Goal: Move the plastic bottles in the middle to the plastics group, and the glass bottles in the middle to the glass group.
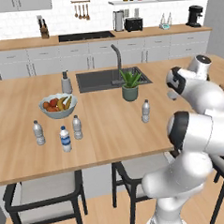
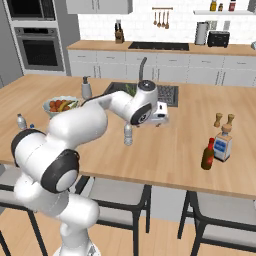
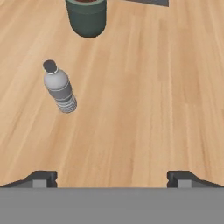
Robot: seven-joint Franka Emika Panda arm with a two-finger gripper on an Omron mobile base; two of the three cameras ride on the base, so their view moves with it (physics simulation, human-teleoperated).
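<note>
One clear ribbed plastic bottle [image 1: 145, 111] [image 2: 128, 134] stands alone mid-counter, in front of the potted plant. In the hand view this bottle [image 3: 60, 89] sits upper left, well ahead and left of my open gripper [image 3: 112, 179], which has nothing between its fingertips [image 3: 41, 178]. The gripper [image 2: 160, 120] hovers over the counter just right of the bottle. The plastics group is at the left: a blue-labelled bottle [image 1: 65, 139] and two plain ones [image 1: 38, 132] [image 1: 77, 127]. At the right, the dark brown glass bottle [image 2: 208, 155] stands beside the flat blue-labelled bottle [image 2: 223, 144].
A fruit bowl [image 1: 58, 105] and a soap dispenser [image 1: 66, 83] stand behind the plastics group. The potted plant [image 1: 129, 87] [image 3: 87, 17] sits by the sink [image 1: 98, 79]. Two wooden shakers [image 2: 224, 120] stand behind the glass group. Chairs line the counter's near edge.
</note>
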